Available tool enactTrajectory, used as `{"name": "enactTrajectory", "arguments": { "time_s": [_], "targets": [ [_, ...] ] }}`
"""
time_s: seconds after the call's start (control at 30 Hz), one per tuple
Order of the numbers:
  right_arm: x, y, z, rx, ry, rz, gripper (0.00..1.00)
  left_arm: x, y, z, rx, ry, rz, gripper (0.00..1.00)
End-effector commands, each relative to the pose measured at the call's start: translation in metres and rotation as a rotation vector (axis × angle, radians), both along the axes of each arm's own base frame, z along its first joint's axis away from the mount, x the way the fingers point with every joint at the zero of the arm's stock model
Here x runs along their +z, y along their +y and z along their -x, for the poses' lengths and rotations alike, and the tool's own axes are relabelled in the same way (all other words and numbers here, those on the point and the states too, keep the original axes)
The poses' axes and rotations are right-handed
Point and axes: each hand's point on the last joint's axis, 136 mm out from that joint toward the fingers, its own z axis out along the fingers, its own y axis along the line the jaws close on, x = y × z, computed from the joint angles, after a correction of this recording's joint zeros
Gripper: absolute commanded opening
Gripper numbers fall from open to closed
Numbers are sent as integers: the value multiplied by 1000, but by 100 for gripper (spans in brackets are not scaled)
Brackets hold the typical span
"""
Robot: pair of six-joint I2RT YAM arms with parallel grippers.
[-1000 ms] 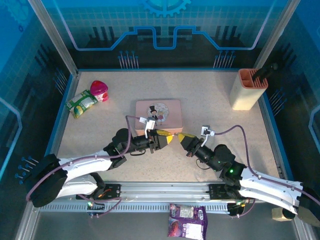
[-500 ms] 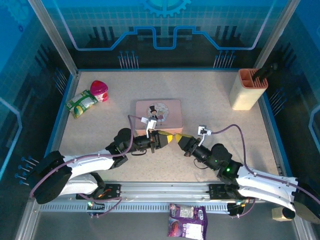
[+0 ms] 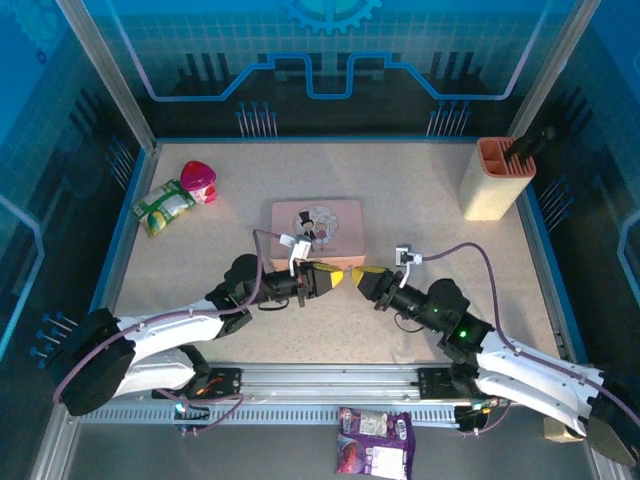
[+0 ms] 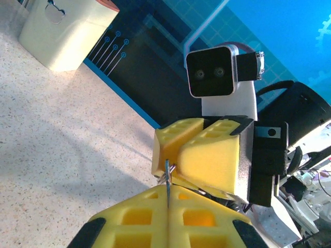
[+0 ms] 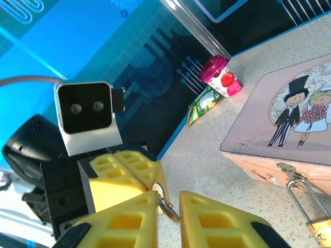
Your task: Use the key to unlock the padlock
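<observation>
brass padlock [image 5: 320, 231] hangs on the pink tin [image 5: 248, 135]. left gripper [image 4: 167, 195] pinches the key [image 4: 167, 174]; right gripper [image 5: 169, 200] is slightly parted around it. if the left lets go early, the key may drop.

The padlock [image 5: 320, 231] is glossy brass, its shackle [image 5: 305, 199] and the key [image 4: 167, 178] bare metal, tabletop [image 3: 440, 200] matt.

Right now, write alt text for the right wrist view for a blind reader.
The left gripper, shut, holds out the small key on its ring between the right gripper's open yellow fingers. At the frame's lower right, the brass padlock hangs from the hasp of the pink tin.
</observation>
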Motion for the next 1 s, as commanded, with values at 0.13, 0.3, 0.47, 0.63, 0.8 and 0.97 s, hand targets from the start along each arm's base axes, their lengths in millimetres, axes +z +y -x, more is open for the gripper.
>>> {"name": "enactTrajectory", "arguments": {
  "time_s": [0.13,0.3,0.47,0.63,0.8,0.97],
  "targets": [
    [17,9,15,177,-93,53,27,26,-3,13,-111,-75,13,0],
    [21,13,20,230,-126,67,28,27,-6,19,-153,-80,-11,0],
    [21,14,22,246,-138,65,25,27,-5,22,-168,-87,-32,0],
    [17,14,24,258,-139,80,21,27,-3,22,-163,-91,-38,0],
    [14,13,24,256,-137,94,13,27,-3,22,-160,-92,-37,0],
    [14,13,24,262,-143,98,9,28,-2,22,-159,-96,-35,0]
  ]
}}
